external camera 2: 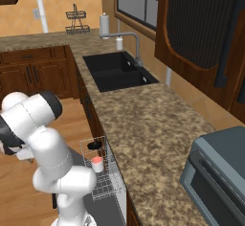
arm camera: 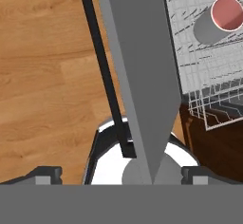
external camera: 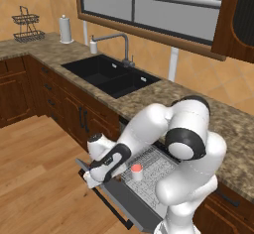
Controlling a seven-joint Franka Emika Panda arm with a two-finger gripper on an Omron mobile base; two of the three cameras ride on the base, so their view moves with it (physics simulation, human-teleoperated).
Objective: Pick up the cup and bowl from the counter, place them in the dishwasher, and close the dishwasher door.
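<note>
Pincer (external camera: 94, 174) against dishwasher door (arm camera: 137, 76) edge

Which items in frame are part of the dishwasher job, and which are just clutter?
Job:
cup, upright in the rack
bowl, in the rack behind the cup
dishwasher rack
dishwasher door, partly raised
counter
gripper, at the door's edge

Clutter:
sink
faucet
paper towel roll
wire basket
toaster oven
</note>
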